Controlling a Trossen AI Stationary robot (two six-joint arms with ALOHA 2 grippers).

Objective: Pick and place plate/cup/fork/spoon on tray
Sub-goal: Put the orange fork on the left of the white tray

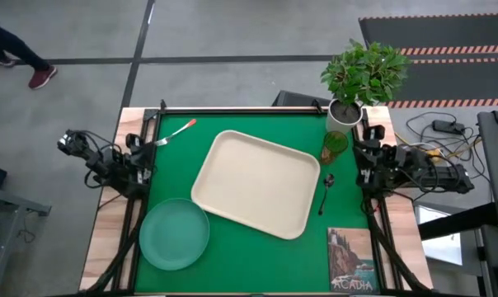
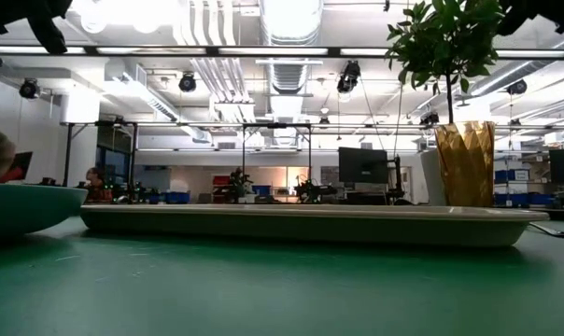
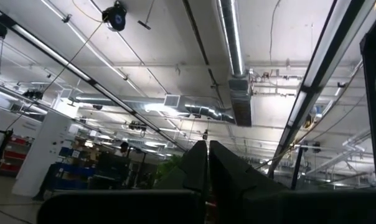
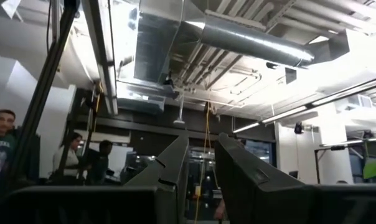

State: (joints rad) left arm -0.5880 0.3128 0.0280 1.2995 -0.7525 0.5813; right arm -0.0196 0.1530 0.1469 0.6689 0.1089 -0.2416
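Both of my arms waited folded at the counter's side edges, lifted off the mat and pointing up at the ceiling. My left tool (image 3: 206, 163) had its fingers nearly pressed together, holding nothing; my right tool (image 4: 202, 163) kept a narrow gap between its fingers, also holding nothing.

4 items lay around the tray (image 1: 256, 182), which sat tilted on the green mat (image 1: 257, 256) between my 2 tools, bare. Nearest my left tool, the fork (image 1: 176, 132) rested just beside it toward the far edge, while the plate (image 1: 174, 233) sat just beside the tray's near-left corner, nearer the front than that tool. Close to my right tool stood the cup (image 1: 334, 146), upright beside a potted plant (image 1: 362, 78), and the spoon (image 1: 326, 192) lay just off the tray's right edge. 1 picture card (image 1: 351, 260) lay further forward of my right tool.
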